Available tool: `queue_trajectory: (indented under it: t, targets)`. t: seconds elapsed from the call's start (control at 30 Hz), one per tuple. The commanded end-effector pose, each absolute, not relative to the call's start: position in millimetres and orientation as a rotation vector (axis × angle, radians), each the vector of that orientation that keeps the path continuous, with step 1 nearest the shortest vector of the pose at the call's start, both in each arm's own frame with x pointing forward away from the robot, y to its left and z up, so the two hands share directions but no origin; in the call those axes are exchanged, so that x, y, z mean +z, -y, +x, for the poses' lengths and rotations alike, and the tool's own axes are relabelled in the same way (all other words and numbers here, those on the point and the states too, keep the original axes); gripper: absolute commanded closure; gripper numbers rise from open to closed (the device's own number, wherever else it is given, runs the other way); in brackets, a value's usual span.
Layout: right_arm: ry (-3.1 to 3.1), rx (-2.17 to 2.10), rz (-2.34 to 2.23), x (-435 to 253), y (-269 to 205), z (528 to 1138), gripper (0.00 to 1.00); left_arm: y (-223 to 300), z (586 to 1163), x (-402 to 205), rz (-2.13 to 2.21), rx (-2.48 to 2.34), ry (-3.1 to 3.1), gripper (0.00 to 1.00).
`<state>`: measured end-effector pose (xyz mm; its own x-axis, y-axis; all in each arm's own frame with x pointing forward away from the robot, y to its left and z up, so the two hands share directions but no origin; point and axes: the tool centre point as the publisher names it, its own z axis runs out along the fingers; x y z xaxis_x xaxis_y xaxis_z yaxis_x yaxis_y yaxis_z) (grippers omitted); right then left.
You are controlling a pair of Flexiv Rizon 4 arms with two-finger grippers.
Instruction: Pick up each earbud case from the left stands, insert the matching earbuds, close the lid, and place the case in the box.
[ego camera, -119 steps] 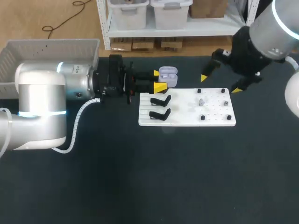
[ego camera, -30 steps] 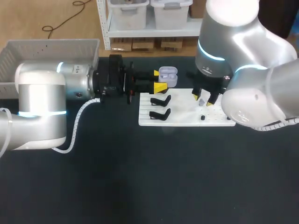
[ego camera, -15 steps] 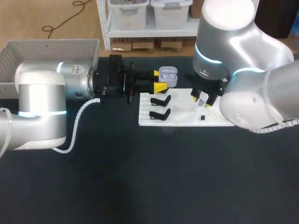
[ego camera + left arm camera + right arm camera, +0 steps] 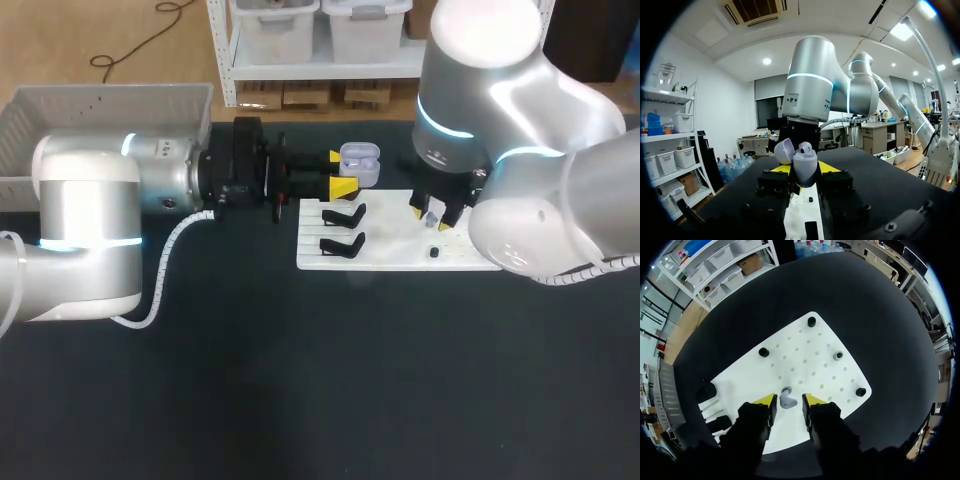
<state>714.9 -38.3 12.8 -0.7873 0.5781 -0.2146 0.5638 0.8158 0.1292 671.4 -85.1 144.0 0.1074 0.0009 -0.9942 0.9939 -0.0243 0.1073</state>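
Earbud case (image 4: 804, 169), lid (image 4: 783, 150) open, clenched in left tool (image 4: 340, 172); right tool (image 4: 788, 399) released, astride earbud (image 4: 786, 401).

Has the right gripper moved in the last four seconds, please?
Yes: the right gripper came down from above the white board to around the grey earbud.

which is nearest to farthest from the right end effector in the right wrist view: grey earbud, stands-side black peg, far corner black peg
From the right end effector:
1. grey earbud: between its fingers.
2. stands-side black peg: ahead, partway along the board.
3. far corner black peg: farthest ahead, at the board's corner.
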Motion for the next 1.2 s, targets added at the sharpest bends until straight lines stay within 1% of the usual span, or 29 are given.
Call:
queue_trajectory:
  t: [0.03,0.37,0.53,0.6,0.73,0.77,1.2]
  targets:
    - [-2.754,0.081,0.88,12,39,716,0.67,85,670,144,1.274,-1.141,-1.121,1.0]
    - [-2.759,0.081,0.87,11,39,720,0.71,85,670,144,1.274,-1.141,-1.121,1.0]
    - [-2.768,0.085,0.863,10,37,720,0.75,85,670,144,1.274,-1.141,-1.121,1.0]
    - [-2.771,0.084,0.86,10,37,720,0.78,85,670,144,1.274,-1.141,-1.121,1.0]
    - [-2.776,0.078,0.853,9,36,720,0.97,85,670,144,1.274,-1.141,-1.121,1.0]
    - [-2.777,0.076,0.852,9,36,720,1.0,85,670,144,1.274,-1.141,-1.121,1.0]
    - [-2.772,0.146,0.9,29,52,715,1.0,85,670,144,1.274,-1.141,-1.121,1.0]
